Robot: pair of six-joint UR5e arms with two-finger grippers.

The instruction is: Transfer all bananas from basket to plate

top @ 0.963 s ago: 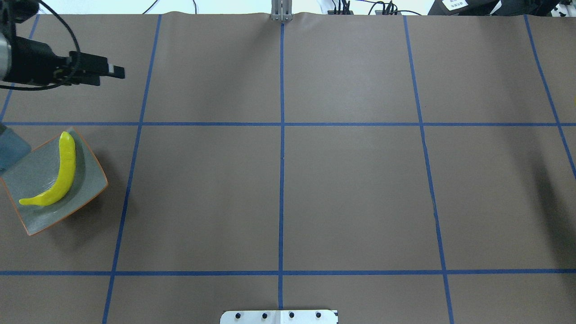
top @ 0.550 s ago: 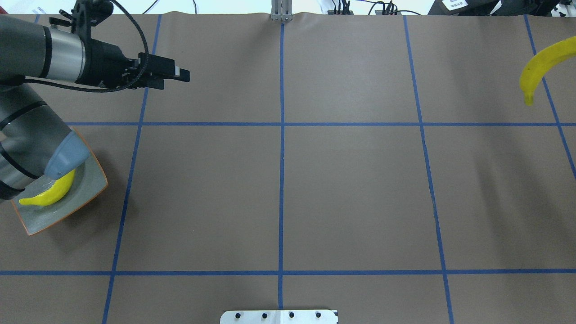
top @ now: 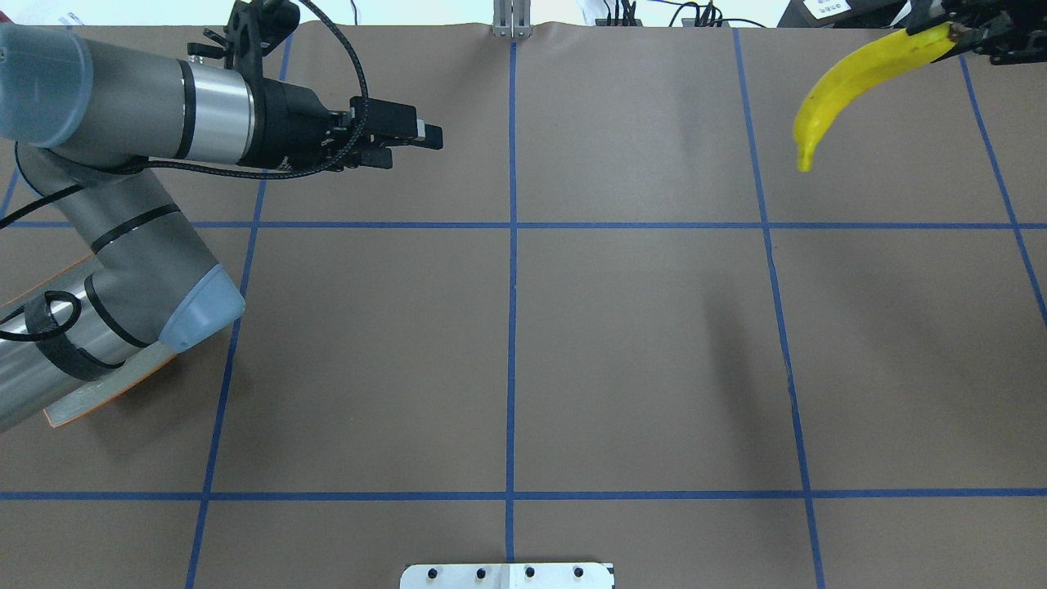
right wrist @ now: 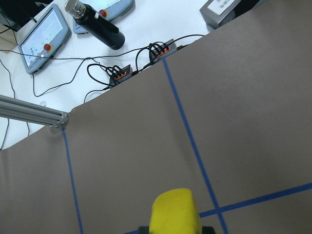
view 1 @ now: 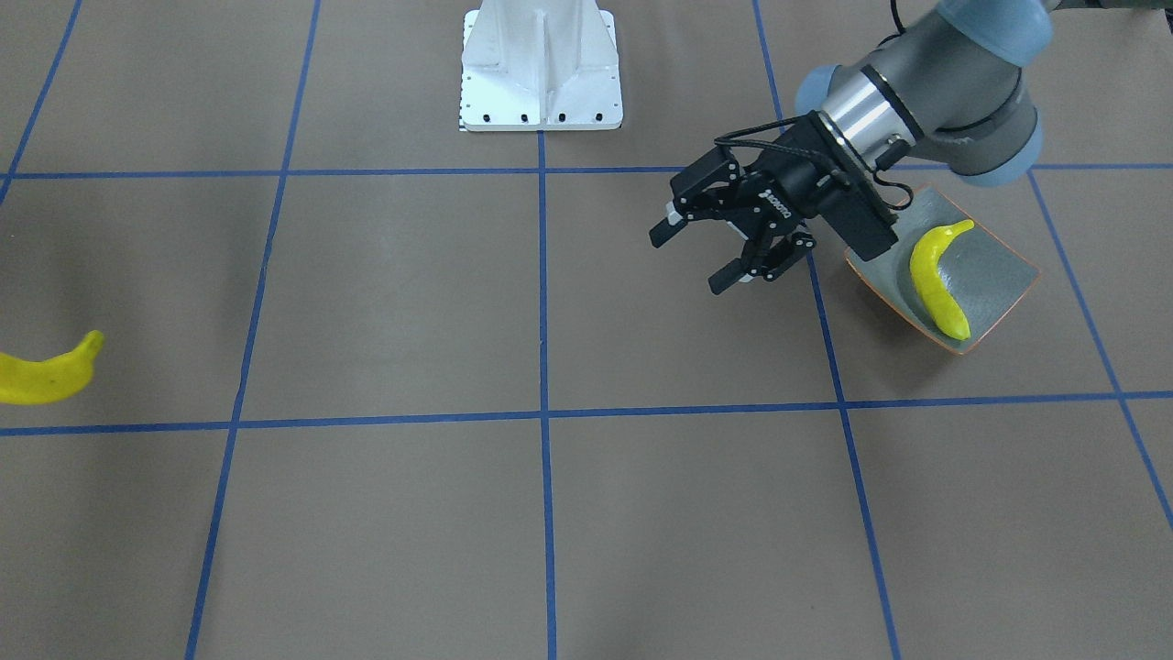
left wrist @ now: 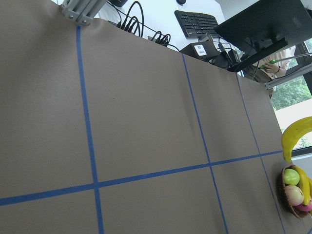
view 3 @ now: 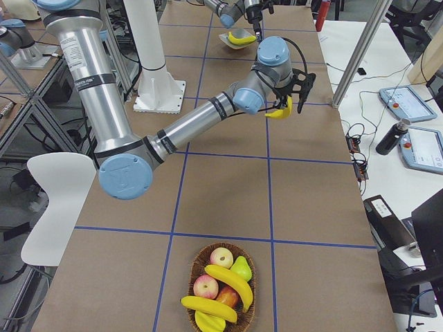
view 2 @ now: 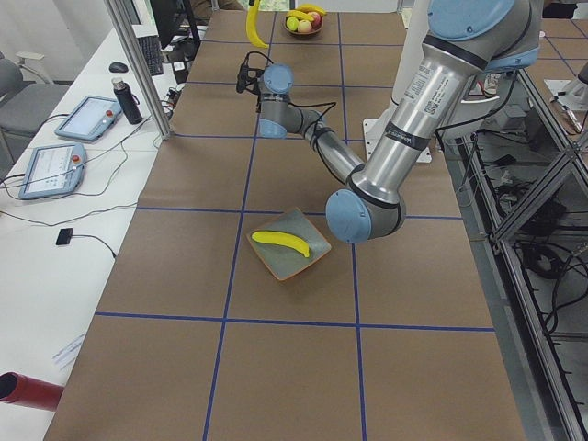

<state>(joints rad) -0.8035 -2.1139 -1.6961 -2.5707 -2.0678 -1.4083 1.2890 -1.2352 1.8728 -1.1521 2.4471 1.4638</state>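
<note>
My right gripper (top: pixel 959 34) is shut on one end of a yellow banana (top: pixel 851 78), which hangs above the table's far right part and also shows as a banana (view 1: pixel 41 376) at the front view's left edge. Another banana (view 1: pixel 935 280) lies on the grey-green plate (view 1: pixel 994 266). My left gripper (view 1: pixel 687 261) hovers open and holds nothing, just beside the plate toward the table's middle. From overhead my left arm covers most of the plate (top: pixel 98 394). The basket (view 3: pixel 196 261) holds two more bananas (view 3: pixel 228 280) among other fruit.
Apples and a pear share the basket (left wrist: pixel 282 187) at the table's right end. The white robot base (view 1: pixel 541 69) stands at the near edge. Tablets and a black bottle (right wrist: pixel 95 22) lie on the side desk beyond the table.
My left arm has swung right, over the plate, carrying its open gripper toward the table's middle. The right gripper has brought the held banana in from the right edge, moving left.
</note>
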